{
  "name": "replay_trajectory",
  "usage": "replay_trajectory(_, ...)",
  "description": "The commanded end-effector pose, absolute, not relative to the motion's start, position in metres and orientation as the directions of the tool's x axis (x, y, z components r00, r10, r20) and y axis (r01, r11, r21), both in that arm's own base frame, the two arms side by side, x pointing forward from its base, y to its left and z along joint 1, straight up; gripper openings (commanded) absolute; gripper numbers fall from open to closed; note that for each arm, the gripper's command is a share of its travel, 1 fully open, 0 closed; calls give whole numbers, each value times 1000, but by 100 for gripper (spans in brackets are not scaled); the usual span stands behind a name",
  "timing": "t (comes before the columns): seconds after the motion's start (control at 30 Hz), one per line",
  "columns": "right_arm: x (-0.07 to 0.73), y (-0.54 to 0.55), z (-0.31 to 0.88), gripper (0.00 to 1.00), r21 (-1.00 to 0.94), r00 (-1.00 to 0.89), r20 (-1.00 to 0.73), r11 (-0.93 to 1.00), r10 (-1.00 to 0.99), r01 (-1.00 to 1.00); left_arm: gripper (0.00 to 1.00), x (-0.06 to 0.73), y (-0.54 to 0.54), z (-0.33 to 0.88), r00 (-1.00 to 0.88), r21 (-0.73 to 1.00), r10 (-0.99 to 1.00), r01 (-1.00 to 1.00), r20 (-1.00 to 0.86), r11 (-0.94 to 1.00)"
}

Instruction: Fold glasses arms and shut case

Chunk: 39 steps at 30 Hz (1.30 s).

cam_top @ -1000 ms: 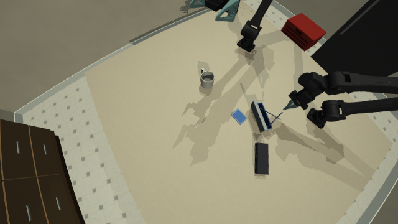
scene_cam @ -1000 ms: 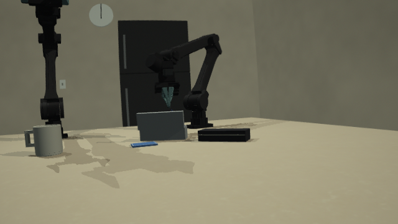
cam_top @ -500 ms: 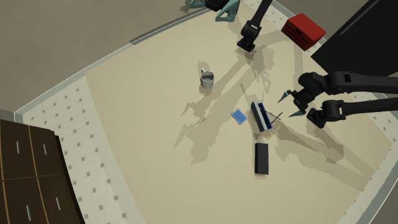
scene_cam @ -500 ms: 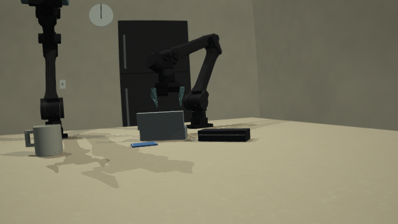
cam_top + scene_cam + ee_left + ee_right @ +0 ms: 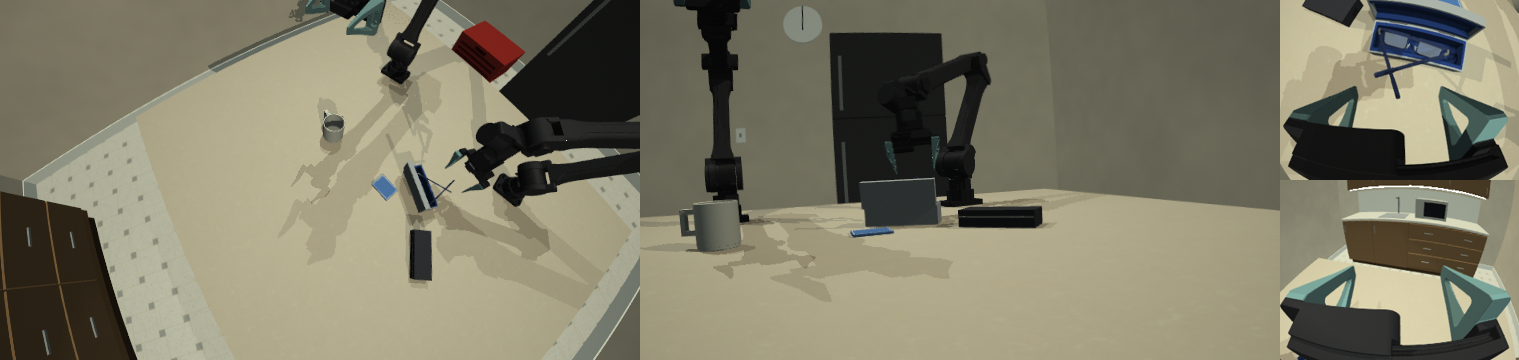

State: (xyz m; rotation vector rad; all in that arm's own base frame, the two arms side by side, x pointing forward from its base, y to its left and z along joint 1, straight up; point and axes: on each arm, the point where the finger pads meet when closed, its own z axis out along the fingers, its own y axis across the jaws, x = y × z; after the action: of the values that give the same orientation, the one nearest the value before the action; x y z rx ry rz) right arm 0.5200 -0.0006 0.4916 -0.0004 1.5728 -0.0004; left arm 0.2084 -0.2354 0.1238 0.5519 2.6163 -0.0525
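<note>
The open case (image 5: 413,187) (image 5: 900,202) (image 5: 1418,22) is grey outside and blue inside, its lid standing up along the side away from my left gripper. The glasses (image 5: 1396,40) lie in its base, lenses inside. Their two dark arms (image 5: 443,189) (image 5: 1390,73) are unfolded, stick out over the base's near rim and cross each other outside it. My left gripper (image 5: 455,179) (image 5: 915,171) (image 5: 1398,91) is open and empty, above and just short of the arm tips. My right gripper (image 5: 326,22) (image 5: 1398,270) is open and empty, far from the case.
A black box (image 5: 421,255) (image 5: 1000,217) (image 5: 1332,11) lies near one end of the case. A flat blue item (image 5: 384,187) (image 5: 872,232) lies behind the lid. A grey mug (image 5: 333,131) (image 5: 717,225) stands farther off. A red box (image 5: 492,42) is near the table edge.
</note>
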Motion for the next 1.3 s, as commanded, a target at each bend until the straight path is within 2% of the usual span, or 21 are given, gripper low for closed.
replay_trajectory(0.0,516,4,504,100,8,23,-1000,1000,8,-7,96,223,-249,148,-775,71,431,452,-462,889)
replay_trajectory(0.5,516,4,504,100,8,23,-1000,1000,8,-7,96,259,-244,150,-688,126,629,633,-362,764)
replay_trajectory(1.27,516,4,504,100,8,23,-1000,1000,8,-7,96,306,-228,153,-508,124,817,823,-274,554)
